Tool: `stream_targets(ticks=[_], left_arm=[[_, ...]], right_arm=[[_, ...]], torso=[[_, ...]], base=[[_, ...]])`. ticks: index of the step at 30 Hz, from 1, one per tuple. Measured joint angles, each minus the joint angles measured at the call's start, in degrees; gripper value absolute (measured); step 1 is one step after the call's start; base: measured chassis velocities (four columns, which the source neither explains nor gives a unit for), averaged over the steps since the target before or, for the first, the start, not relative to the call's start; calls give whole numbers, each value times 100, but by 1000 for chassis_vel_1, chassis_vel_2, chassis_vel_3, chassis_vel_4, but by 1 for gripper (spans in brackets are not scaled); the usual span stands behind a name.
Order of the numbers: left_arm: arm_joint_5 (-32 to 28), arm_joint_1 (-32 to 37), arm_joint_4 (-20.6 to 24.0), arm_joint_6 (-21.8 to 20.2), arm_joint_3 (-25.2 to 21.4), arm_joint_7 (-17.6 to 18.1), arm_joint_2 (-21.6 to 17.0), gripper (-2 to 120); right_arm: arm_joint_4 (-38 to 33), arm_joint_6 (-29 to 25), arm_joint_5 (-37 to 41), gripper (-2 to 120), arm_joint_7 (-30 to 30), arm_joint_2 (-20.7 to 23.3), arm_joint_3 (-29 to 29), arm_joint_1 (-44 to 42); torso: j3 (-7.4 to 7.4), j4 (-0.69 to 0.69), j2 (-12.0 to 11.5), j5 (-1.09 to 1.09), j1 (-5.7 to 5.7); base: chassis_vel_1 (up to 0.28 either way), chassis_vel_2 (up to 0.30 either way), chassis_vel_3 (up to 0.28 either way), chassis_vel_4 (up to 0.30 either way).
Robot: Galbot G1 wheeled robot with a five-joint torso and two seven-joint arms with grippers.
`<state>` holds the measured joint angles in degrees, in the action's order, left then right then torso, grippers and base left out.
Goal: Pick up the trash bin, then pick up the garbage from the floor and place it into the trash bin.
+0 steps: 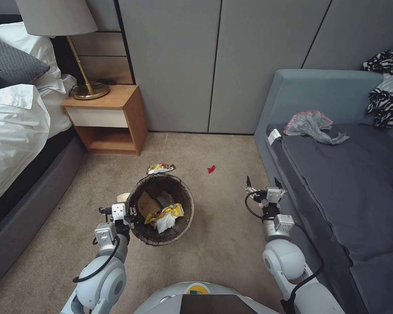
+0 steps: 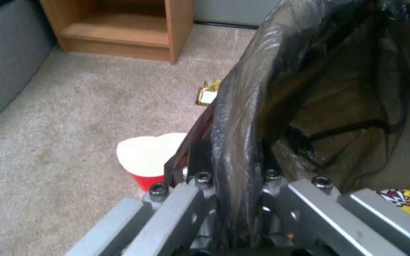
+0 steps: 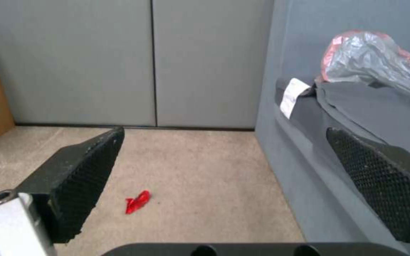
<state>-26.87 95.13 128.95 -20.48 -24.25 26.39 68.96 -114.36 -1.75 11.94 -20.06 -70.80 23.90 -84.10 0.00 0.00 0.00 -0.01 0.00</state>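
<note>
The trash bin, with its dark liner folded over the rim, is low in front of me on the carpet. My left gripper is shut on the bin's near-left rim, and the liner is pinched between the fingers. Tan paper, a yellow wrapper and white tissue lie inside. On the floor are a snack wrapper behind the bin, a red-and-white cup beside it, and a red scrap. My right gripper hangs open next to the sofa.
A wooden nightstand with a lamp stands at the back left beside the bed. A grey sofa runs along the right, with a crumpled grey plastic bag on it. Grey wall panels close off the back.
</note>
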Motion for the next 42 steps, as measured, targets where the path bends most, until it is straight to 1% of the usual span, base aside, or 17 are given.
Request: stream_targets(ticks=[9,26,33,35,39,42], left_arm=[[-7,-17,-2,0,1,3,0,0],[-3,30,32,3,8,9,14,0],[5,45,39,3,12,10,22,0],[8,47,40,4,13,10,26,0],[9,47,41,5,13,10,26,0],[10,41,42,6,14,9,27,0]], right_arm=[[51,-46,-34,100,5,-23,-16,-13],[51,-53,-30,100,-1,22,-97,23],[41,-53,-34,100,-15,1,-116,16],[39,-53,-39,100,-20,-10,-119,14],[39,-53,-40,100,-21,-12,-119,16],[35,-53,-39,100,-25,-5,-118,25]], torso=[[0,-1,0,0,0],[0,1,0,1,0],[0,-1,0,2,0],[0,-1,0,-1,0],[0,1,0,2,0],[0,-1,0,0,0]], base=[[-33,40,40,-39],[-154,150,142,-149],[-158,146,148,-146],[-151,148,169,-153],[-142,152,159,-154],[-152,154,144,-163]])
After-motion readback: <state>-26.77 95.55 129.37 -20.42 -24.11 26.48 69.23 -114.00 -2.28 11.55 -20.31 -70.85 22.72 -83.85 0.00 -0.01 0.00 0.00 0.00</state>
